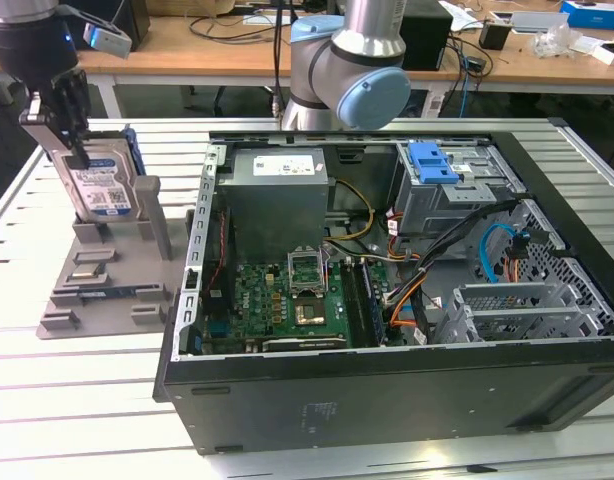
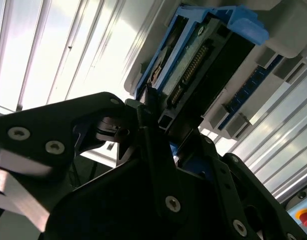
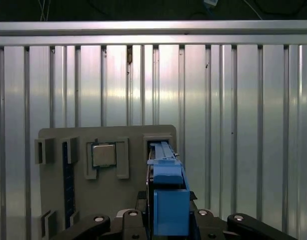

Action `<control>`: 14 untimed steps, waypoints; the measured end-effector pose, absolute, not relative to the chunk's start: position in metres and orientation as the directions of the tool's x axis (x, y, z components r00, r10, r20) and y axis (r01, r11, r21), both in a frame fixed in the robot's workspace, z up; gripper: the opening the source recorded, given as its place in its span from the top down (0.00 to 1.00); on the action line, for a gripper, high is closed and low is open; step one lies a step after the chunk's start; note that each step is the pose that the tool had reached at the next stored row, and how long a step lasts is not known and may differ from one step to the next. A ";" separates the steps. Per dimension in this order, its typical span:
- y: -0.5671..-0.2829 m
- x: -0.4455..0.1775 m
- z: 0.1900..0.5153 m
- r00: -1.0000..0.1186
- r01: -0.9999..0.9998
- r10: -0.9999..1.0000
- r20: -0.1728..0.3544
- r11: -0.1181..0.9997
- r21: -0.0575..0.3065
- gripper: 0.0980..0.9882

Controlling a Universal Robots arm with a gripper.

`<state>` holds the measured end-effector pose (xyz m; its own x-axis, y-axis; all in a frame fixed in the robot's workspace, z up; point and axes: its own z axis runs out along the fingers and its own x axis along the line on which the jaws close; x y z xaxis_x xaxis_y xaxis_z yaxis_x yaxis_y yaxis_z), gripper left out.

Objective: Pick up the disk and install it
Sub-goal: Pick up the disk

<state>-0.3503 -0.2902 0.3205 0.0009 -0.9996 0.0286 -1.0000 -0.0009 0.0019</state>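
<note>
Table (image 1: 87,400) of metal slats carries an open computer case (image 1: 387,400) across centre and right of the exterior view, and a grey holder (image 1: 97,300) at left. At upper left the disk (image 1: 102,190) stands upright in that holder, with the tool (image 1: 62,135) clamped on its top edge.
</note>
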 end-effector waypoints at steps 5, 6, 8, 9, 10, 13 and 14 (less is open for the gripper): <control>-0.289 -0.350 0.325 0.001 -1.000 -1.000 0.029 -0.001 0.002 0.70; -0.289 -0.350 0.326 0.001 -1.000 -1.000 0.029 -0.001 0.002 0.70; -0.288 -0.350 0.329 0.001 -1.000 -1.000 0.029 -0.001 0.002 0.70; -0.288 -0.350 0.330 0.001 -1.000 -1.000 0.029 -0.001 0.002 0.70; -0.288 -0.350 0.330 0.001 -1.000 -1.000 0.029 -0.001 0.002 0.70; -0.287 -0.350 0.335 0.001 -1.000 -1.000 0.029 -0.001 0.002 0.70; -0.287 -0.350 0.337 0.001 -1.000 -1.000 0.028 -0.001 0.002 0.70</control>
